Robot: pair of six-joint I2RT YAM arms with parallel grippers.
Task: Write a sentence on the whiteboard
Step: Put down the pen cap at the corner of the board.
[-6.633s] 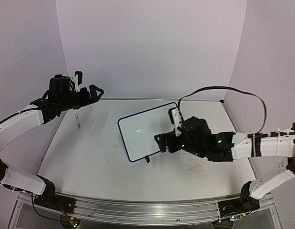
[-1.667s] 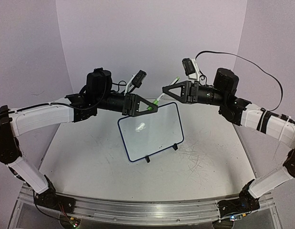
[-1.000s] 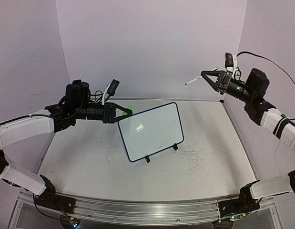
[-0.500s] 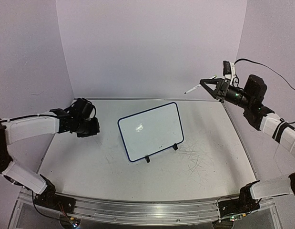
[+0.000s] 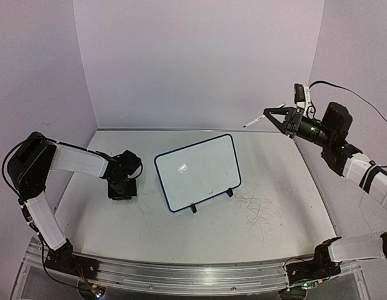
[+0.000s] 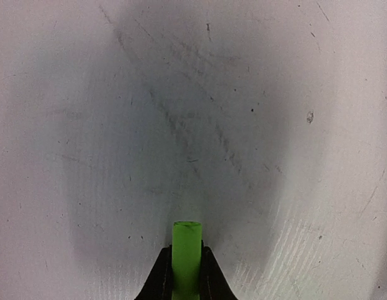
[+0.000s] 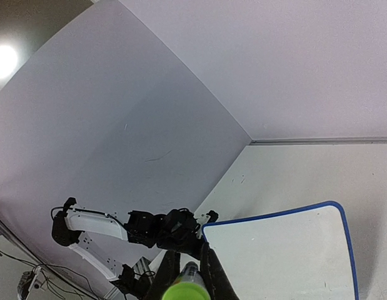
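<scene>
Centrally on the scuffed table point(image 5: 180, 231) stood the whiteboard point(image 5: 198, 172), tilted on two black feet. Left jaws, low over the table just left of the board, were clamped on a green cap point(image 6: 186, 250). Right jaws, raised well right of the board, were clamped on a white marker point(image 5: 259, 119), tip pointing left.

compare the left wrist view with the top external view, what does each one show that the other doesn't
Only the left wrist view shows the green cap pinched in the left gripper. Only the top external view shows the whiteboard propped on its feet and the right gripper raised, holding the marker. Both show the scuffed tabletop and the left gripper, which points down at it.
</scene>
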